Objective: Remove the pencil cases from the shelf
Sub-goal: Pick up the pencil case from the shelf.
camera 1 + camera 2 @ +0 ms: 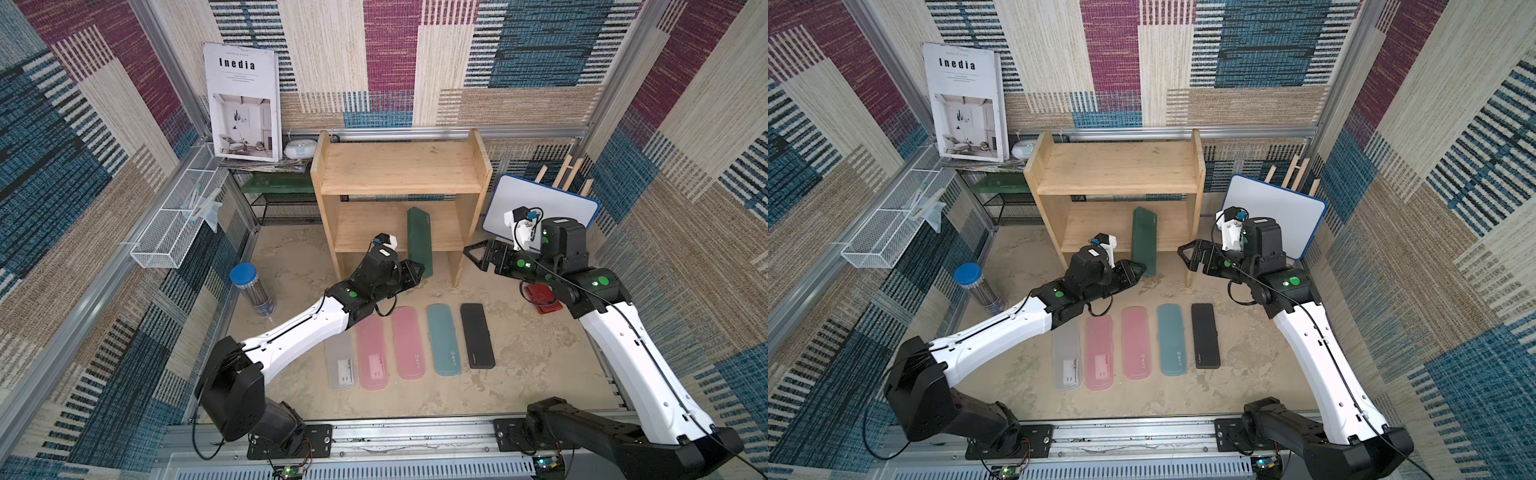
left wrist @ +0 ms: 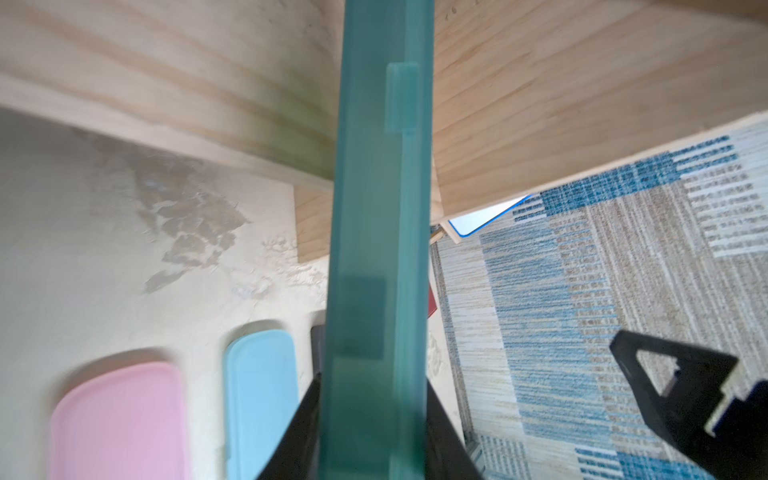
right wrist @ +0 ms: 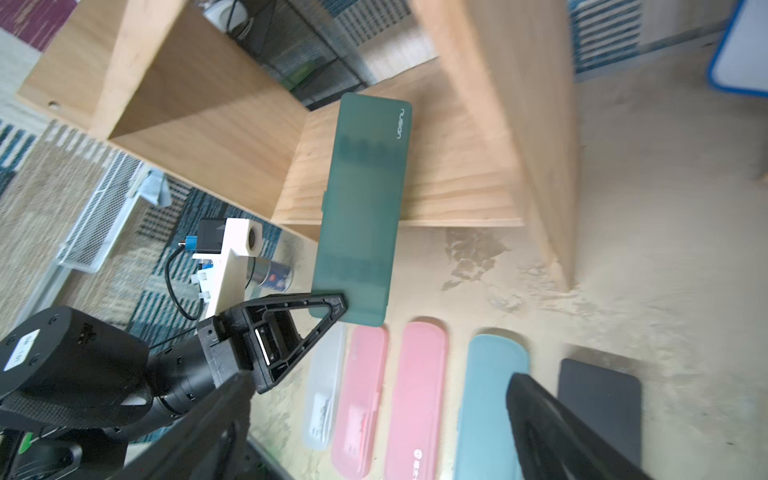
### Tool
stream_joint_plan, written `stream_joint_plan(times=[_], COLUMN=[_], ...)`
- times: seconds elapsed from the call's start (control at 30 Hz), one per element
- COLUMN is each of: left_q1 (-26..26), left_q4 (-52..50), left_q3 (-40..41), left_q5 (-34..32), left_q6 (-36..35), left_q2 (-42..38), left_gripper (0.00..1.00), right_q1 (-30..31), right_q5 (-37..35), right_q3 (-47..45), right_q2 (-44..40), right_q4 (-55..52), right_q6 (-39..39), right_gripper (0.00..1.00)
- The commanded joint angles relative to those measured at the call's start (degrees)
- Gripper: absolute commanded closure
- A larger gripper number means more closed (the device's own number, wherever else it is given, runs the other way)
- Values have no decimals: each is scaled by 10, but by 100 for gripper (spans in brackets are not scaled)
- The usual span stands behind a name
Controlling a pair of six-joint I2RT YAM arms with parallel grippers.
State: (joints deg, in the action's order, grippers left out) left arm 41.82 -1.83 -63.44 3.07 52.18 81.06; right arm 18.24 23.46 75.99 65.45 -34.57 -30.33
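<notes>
The left gripper [image 1: 417,269] pinches the near end of a long, flat, dark green plastic pencil case [image 1: 419,235], its black fingers [image 2: 446,449] pressed on the two broad faces. The green case stands on its long edge and reaches away from the jaws, its far half over the lower board of the light wooden two-tier shelf [image 1: 399,166]. I cannot tell whether it touches that board. The right gripper [image 1: 473,253] hangs spread wide and empty, off to the side of the green case.

Robot-ward of the left gripper, five cases lie flat in a row on the sandy tabletop [image 1: 540,353]:
- frosted clear case [image 1: 340,361]
- pink case [image 1: 374,353]
- second pink case [image 1: 409,345]
- light blue case [image 1: 444,340]
- black case [image 1: 478,340]

The green case looks light, stiff and hollow, with smooth, probably slippery faces. Held by one end it may swing, so a hold nearer the middle would be steadier. The clasp tab [image 2: 401,97] suggests a lid, so squeeze gently.
</notes>
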Motion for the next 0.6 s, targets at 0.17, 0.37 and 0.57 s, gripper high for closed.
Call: stream_joint_plan(times=[0.17, 0.37, 0.57], left_q1=[19, 44, 46], left_q4=[-41, -70, -103], left_q3=[122, 171, 176], left_q5=[-56, -98, -116], left_q6=[0, 15, 4], left_q2=[-166, -247, -283], left_gripper=[95, 94, 94], right_q1=[134, 189, 217], right_q5=[-29, -65, -79], right_q3=[25, 75, 127], right_q2=[78, 169, 242], right_q4=[82, 95, 79], right_q6=[-52, -70, -77], right_gripper=[1, 1, 1])
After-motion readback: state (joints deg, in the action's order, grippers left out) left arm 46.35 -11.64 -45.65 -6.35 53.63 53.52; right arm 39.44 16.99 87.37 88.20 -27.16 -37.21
